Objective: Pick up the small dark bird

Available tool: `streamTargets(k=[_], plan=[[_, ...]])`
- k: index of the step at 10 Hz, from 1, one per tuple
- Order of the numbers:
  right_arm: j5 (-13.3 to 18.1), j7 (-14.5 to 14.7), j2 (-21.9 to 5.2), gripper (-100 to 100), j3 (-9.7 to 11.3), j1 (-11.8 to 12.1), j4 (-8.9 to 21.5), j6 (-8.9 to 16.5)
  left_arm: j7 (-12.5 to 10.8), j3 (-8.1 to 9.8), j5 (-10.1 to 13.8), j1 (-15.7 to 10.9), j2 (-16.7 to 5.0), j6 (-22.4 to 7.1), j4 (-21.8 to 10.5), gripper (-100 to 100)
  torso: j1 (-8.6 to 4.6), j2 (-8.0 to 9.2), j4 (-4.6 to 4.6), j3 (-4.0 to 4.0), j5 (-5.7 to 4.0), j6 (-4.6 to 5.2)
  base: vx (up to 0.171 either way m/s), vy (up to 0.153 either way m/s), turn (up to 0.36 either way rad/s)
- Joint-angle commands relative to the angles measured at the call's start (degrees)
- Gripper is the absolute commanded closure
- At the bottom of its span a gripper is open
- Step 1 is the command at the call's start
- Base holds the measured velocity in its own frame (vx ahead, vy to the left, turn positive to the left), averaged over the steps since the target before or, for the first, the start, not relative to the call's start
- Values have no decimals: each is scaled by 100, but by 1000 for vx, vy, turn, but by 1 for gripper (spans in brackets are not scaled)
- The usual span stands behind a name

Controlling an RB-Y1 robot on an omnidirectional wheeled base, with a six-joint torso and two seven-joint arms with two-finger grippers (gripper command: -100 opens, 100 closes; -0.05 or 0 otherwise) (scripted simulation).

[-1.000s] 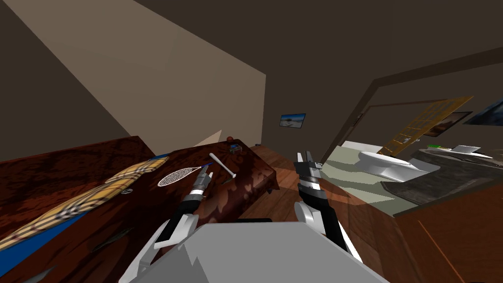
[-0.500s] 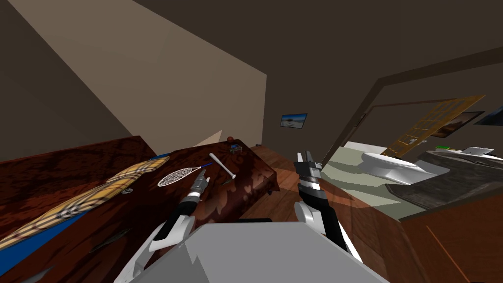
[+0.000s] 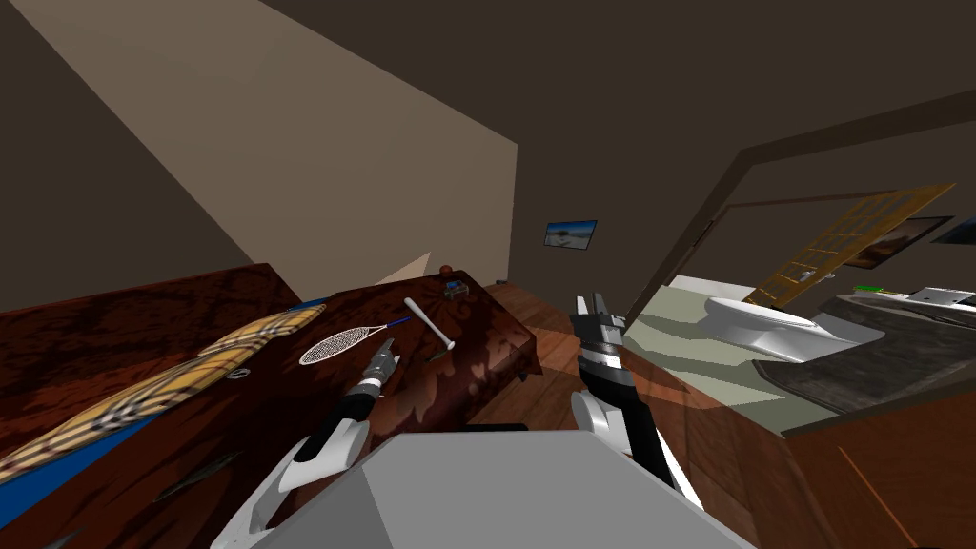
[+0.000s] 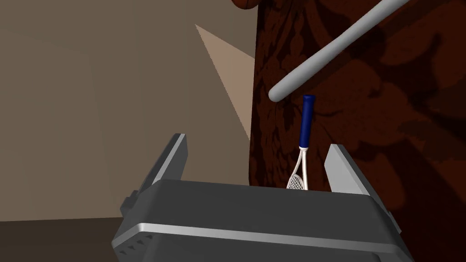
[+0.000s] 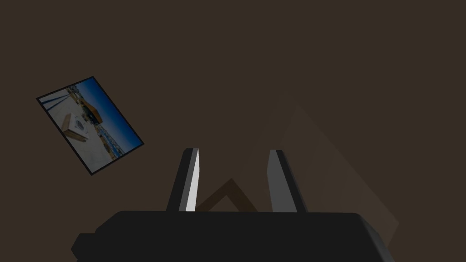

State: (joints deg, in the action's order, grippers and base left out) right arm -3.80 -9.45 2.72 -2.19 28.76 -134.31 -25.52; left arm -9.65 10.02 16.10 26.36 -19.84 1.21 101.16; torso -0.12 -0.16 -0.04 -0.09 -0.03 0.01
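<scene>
A small dark sliver [image 3: 437,355], too small to tell whether it is the bird, lies on the dark red patterned table [image 3: 486,335] by the knob end of a pale bat [image 3: 430,321]. My left gripper [image 3: 386,355] hovers over the table just left of it, open and holding nothing. In the left wrist view the left gripper [image 4: 257,159] looks along a white racket with a blue handle [image 4: 306,119], with the grey bat [image 4: 336,45] beyond. My right gripper [image 3: 591,307] is raised off the table's right edge; its fingers [image 5: 191,179] stand apart around nothing.
A small dark blue-green object [image 3: 457,286] and a red ball [image 3: 445,270] sit at the table's far corner. The racket's head [image 3: 334,345] and a plaid cloth [image 3: 191,372] lie to the left. On the right, wooden floor [image 3: 562,353] leads to a doorway with a white toilet [image 3: 762,319].
My left gripper has drawn back toward me and slightly left, away from the racket handle. The head view has turned a little. The right arm has stayed put.
</scene>
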Motion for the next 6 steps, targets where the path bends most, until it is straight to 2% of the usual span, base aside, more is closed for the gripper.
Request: streamTargets(k=[1,2,3,4,6], plan=[[0,0,0,0,0,0,0,0,-22,67,169,-35,-116,-286,-286,-100,0,0,0,0,0,0,65,-49,-9],[0,0,0,0,0,0,0,0,-22,67,169,-35,-116,-321,-310,-100,-4,-6,-1,-3,-1,0,57,-52,-3],[0,0,0,0,0,0,0,0,-35,99,281,-90,-208,-508,-523,-100,-6,-5,-1,-3,-2,0,48,-69,-17],[0,0,0,0,0,0,0,0,-35,99,281,-90,-208,-526,-544,-100,-12,-4,-1,-2,-3,1,43,-52,-7],[0,0,0,0,0,0,0,0,-59,140,499,-210,-398,-885,-946,-100,-8,-1,0,-1,-2,0,68,-68,-37]])
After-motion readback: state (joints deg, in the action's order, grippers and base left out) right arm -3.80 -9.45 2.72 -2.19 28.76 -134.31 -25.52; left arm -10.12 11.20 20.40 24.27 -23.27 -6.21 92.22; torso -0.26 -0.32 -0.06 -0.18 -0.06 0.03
